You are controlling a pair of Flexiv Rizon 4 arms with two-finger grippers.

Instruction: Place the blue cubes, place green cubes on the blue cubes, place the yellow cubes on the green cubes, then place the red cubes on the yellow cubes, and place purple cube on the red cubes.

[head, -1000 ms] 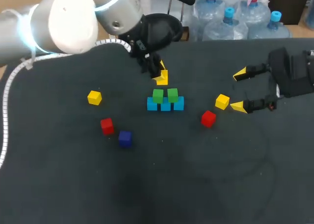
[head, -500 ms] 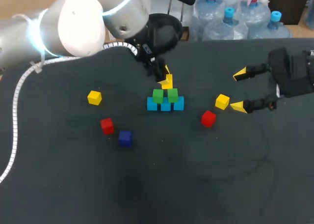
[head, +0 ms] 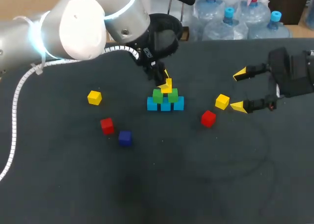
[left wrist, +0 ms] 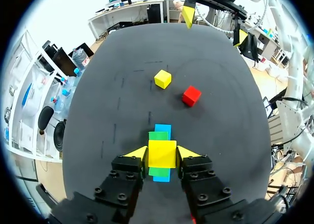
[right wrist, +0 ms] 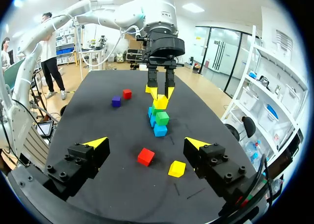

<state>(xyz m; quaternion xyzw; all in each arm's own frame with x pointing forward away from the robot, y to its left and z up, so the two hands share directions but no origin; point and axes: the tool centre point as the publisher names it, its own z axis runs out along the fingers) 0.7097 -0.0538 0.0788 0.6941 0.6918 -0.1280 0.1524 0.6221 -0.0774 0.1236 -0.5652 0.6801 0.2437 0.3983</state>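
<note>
Black tabletop (head: 196, 175) carries, nearest, a purple cube (head: 125, 138) and the left red cube (head: 107, 126), then the right red cube (head: 208, 118). Farther off lie the left yellow cube (head: 94, 97) and the right yellow cube (head: 222, 101), with the right gripper (head: 238, 90) wide open beside the latter. At centre, three blue cubes (head: 165, 104) carry two green cubes (head: 158, 96). The left gripper (left wrist: 162, 155) clamps a third yellow cube (right wrist: 160, 102) just above them.

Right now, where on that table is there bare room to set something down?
The near stretch of the table, in front of the purple cube and the right-hand red cube, is bare. It is crowded at the middle, around the stack under the left pincer.
</note>
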